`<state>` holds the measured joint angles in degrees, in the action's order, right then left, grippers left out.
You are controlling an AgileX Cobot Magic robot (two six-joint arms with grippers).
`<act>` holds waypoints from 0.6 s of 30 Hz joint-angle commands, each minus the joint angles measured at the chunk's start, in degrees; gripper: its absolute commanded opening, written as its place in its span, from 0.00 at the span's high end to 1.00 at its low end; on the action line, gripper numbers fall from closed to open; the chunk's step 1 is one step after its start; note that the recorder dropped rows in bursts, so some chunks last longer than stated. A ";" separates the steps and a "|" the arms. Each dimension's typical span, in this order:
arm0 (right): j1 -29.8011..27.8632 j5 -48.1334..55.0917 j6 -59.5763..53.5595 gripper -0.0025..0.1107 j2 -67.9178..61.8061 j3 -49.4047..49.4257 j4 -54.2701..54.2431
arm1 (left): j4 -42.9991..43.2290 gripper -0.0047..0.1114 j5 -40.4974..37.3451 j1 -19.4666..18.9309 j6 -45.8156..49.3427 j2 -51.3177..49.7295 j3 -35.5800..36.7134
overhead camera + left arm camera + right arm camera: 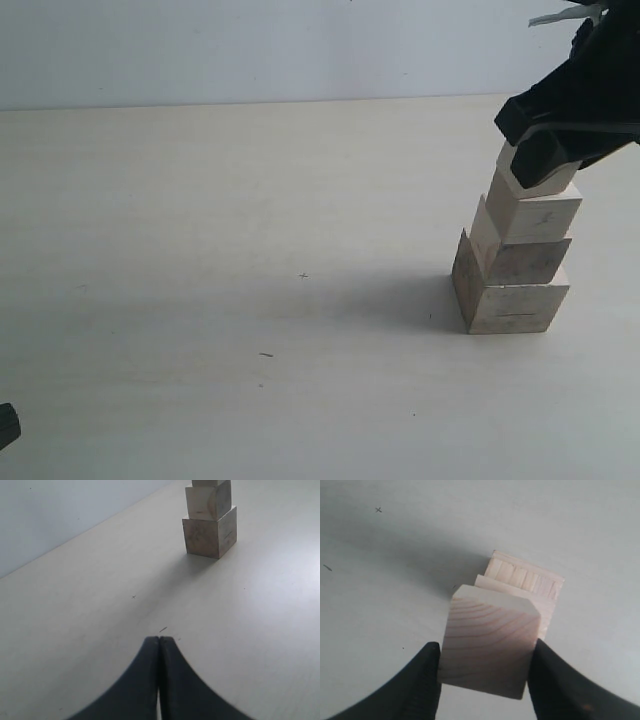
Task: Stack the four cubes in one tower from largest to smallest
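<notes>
Stepped tower [512, 262] of four cubes, far right on pale table [250, 300], wide bare surface leftward. Smallest cube [490, 640] on top, pinched at opposite edges by right gripper [484, 675]. Left gripper [159, 645] pressed together, well apart from tower.

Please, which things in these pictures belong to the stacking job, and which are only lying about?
Belong to the job:
- largest cube, at the base
- second cube
- third cube
- smallest cube, on top
- right pincer, shut on the smallest cube

Just there:
- left pincer, shut, away from the tower
- table
- small cross mark on it
</notes>
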<state>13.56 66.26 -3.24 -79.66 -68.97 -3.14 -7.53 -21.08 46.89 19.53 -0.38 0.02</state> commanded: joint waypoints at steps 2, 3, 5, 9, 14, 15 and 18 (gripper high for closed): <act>-0.25 -0.37 0.12 0.85 1.03 0.06 0.10 | -0.19 0.96 0.35 -0.09 -0.21 0.38 -0.02; -0.25 -0.37 0.12 0.85 1.25 0.06 0.10 | -0.19 0.96 0.35 -0.09 -0.21 0.38 -0.02; -0.25 -0.37 0.12 0.85 1.53 0.06 0.10 | -0.19 0.96 0.35 -0.09 -0.21 0.38 -0.02; -0.55 -0.25 0.12 0.85 1.89 0.06 0.00 | -0.19 0.96 0.35 -0.09 -0.21 0.38 -0.02; -1.54 -0.27 0.12 0.85 2.21 0.06 -1.39 | -0.19 0.96 0.35 -0.09 -0.21 0.38 -0.02; -1.54 -0.40 -0.22 0.85 2.50 0.06 -1.46 | -0.19 0.96 0.35 -0.09 -0.21 0.38 -0.02; -1.54 -0.28 -0.21 0.85 2.81 0.06 -1.46 | -0.19 0.96 0.35 -0.09 -0.21 0.38 -0.02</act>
<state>12.29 66.26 -3.24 -77.55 -68.97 -4.31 -7.53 -21.08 46.89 19.53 -0.38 0.02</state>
